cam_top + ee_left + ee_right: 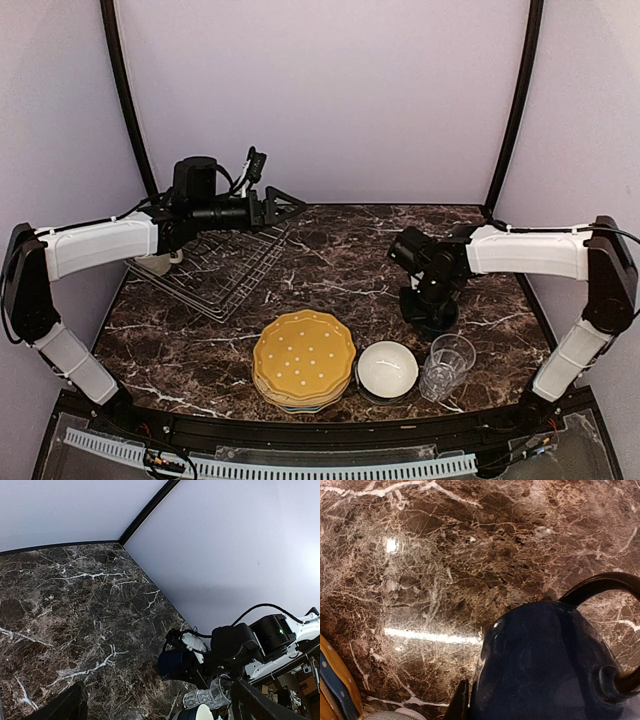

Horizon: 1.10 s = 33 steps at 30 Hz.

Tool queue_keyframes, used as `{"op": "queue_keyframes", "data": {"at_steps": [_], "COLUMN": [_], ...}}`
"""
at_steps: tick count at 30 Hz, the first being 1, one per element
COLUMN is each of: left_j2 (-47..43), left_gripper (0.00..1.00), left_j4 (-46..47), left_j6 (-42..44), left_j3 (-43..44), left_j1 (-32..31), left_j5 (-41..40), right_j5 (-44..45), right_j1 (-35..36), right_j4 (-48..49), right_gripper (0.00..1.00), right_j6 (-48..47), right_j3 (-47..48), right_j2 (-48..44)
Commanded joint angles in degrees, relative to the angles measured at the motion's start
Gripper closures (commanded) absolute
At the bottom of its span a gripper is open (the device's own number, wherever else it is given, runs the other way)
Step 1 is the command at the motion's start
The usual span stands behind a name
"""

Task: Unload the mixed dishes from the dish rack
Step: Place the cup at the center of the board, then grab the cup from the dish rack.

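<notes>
Claws: my right claw [430,312] clamps the dark blue mug [545,670] beside the tumbler [446,366], probably for set-down there; left claw [285,205] gapes over the dish rack [225,275].

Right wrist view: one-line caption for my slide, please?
Close-up of the dark blue mug filling the lower right against the marble table, the plate stack showing its yellow-and-blue edge at lower left.

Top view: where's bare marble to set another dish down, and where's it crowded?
Bare: the middle, between dish rack and dark blue mug, back to the far edge. Crowded: the near edge, with plate stack, white bowl and glass tumbler side by side.
</notes>
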Motion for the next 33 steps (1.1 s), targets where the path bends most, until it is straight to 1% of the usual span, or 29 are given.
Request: {"op": "queue_keyframes", "data": {"at_steps": [1,7,11,15,17,20,22,23,26,27,29,31,32,33], "left_j2": [0.33,0.87,0.57,-0.69,-2.48,-4.39,-5.28,-5.59,-5.59,-5.46,-4.83,-3.88,-3.24,-2.93], "left_gripper": [0.01,0.01,0.01,0.01,0.01,0.01,0.01,0.01,0.01,0.01,0.01,0.01,0.01,0.01], "left_j4": [-1.61,-2.45,-4.25,-10.4,-12.12,-12.69,-11.15,-10.42,-4.5,-3.01,-0.24,-3.0,-7.72,-10.24], "left_j6": [0.47,0.56,1.88,6.17,8.6,11.33,10.67,8.89,3.26,0.38,-2.5,-1.61,0.72,1.79], "left_j3": [1.68,2.44,3.15,4.87,5.14,4.59,3.62,2.76,0.69,-0.58,-1.55,-0.02,0.91,3.07], "left_j1": [-0.11,-0.11,-0.12,-0.06,-0.04,0.51,2.02,3.32,6.88,8.64,10.87,12.04,12.2,12.28], "left_j5": [1.15,2.04,0.72,-4.02,-8.43,-11.21,-10.46,-9.86,-7.35,-5.96,-4.83,-5.8,-8.06,-9.94], "right_j5": [-2.09,-3.34,-3.53,-3.33,-2.56,-2.42,-2.55,-2.43,-1.74,-1.57,-1.12,-0.96,-1.0,-1.06], "right_j1": [-0.8,-1.07,-1.09,-1.07,-1.1,-1.08,-1.08,-1.05,-1.08,-1.07,-1.05,-1.05,-1.07,-1.07], "right_j4": [2.83,3.99,3.31,1.27,0.4,0.0,0.03,0.06,0.31,0.62,1.1,1.67,2.01,2.31], "right_gripper": [0.95,0.88,0.83,0.75,0.7,0.6,0.52,0.49,0.42,0.41,0.38,0.37,0.36,0.36], "right_j6": [-0.86,-0.88,-1.44,-2.17,-2.44,-3.77,-4.76,-4.95,-5.17,-5.25,-5.19,-5.19,-5.21,-5.19], "right_j3": [0.49,-0.16,0.4,1.62,2.02,2.58,2.95,3.09,3.12,3.03,2.86,2.67,2.59,2.49], "right_j2": [0.91,1.58,1.5,0.48,-0.71,-3.39,-4.89,-5.54,-7.47,-8.02,-9.19,-9.7,-9.89,-9.87]}}
